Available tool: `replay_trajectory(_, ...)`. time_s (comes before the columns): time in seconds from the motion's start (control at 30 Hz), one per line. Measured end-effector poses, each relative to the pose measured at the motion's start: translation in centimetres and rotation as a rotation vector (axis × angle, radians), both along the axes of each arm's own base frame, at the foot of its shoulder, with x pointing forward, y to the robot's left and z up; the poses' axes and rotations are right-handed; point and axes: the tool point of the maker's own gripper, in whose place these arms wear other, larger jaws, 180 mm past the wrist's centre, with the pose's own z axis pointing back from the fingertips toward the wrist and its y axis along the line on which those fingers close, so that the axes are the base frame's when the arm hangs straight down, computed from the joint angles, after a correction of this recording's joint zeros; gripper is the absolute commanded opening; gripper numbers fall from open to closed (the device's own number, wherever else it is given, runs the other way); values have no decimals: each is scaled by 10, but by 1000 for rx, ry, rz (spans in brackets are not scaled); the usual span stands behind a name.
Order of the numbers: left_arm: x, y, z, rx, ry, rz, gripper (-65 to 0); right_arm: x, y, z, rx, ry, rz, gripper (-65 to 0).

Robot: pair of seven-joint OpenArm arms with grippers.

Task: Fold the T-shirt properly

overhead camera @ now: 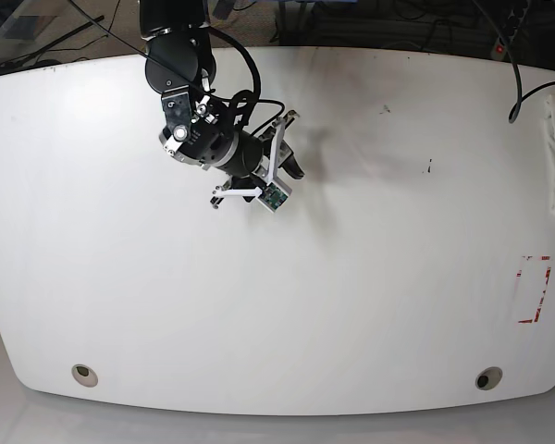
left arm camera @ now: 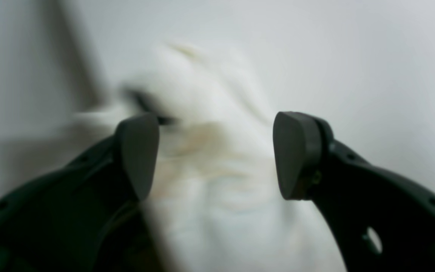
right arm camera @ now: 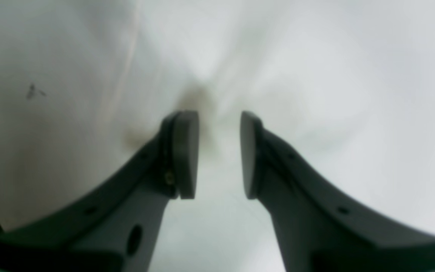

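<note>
Where my left wrist camera looks down, the crumpled white cotton T-shirt (left arm camera: 210, 211) lies blurred beneath my left pincer (left arm camera: 217, 151), jaws spread wide; my right pincer (right arm camera: 219, 151), jaws parted, hangs over the white desk (overhead camera: 351, 324).

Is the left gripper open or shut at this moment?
Open. The left gripper has its pads wide apart in the left wrist view, with blurred white cloth beyond the gap; contact cannot be told.

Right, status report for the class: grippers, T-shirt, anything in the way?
Left gripper open above bunched white T-shirt, blurred. Right gripper open, empty, over table. No obstruction seen.
</note>
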Motion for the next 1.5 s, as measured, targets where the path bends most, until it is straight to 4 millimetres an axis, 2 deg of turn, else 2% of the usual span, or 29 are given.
replay_trajectory(0.07,3,-4,17,49,-32,-15,-204,1,-5,-1,-11,-6,-1,-477)
replay_trajectory(0.13,8,-20,25,59,-83,-42,-204,3,-9,-1,-19,-13,-3,-477)
replay_trajectory(0.27,13,-78,15,5,-152,-127,-201,18,-16,14,43,-88,-40,-476)
replay_trajectory(0.33,17,-108,10,-29,-202,-154,-200,31,-27,17,75,-117,-101,-474)
replay_trajectory(0.4,25,-129,12,-62,-299,-147,-200,45,-46,15,93,-145,-178,-472)
replay_trajectory(0.43,33,-147,15,-107,-381,-146,-201,49,-54,13,82,-161,-199,-472)
replay_trajectory(0.53,41,-185,3,-176,-478,-167,-203,63,-76,9,53,-246,-242,-474)
replay_trajectory(0.63,38,-229,-15,-271,-550,-180,-203,71,-97,5,43,-322,-301,-472)
replay_trajectory(0.73,26,-265,-36,-323,-578,-182,-203,67,-116,6,93,-396,-376,-472)
replay_trajectory(0.8,17,-277,-42,-332,-597,-169,-203,64,-140,5,102,-438,-438,-472)
replay_trajectory(0.9,-1,-286,-51,-352,-621,-120,-203,47,-170,-10,68,-413,-513,-472)
replay_trajectory(0.97,-16,-289,-57,-361,-618,-103,-204,34,-180,-19,52,-395,-531,-474)
replay_trajectory(1.07,-46,-292,-72,-366,-561,-61,-204,6,-183,-35,61,-332,-552,-474)
replay_trajectory(1.17,-76,-299,-75,-379,-530,-34,-204,-23,-185,-38,121,-285,-578,-476)
replay_trajectory(1.27,-108,-305,-76,-382,-484,-12,-204,-56,-206,-48,101,-221,-620,-476)
replay_trajectory(1.37,-133,-302,-72,-359,-465,32,-204,-84,-216,-46,106,-188,-639,-476)
replay_trajectory(1.5,-177,-303,-75,-345,-384,79,-200,-122,-211,-45,129,-115,-638,-476)
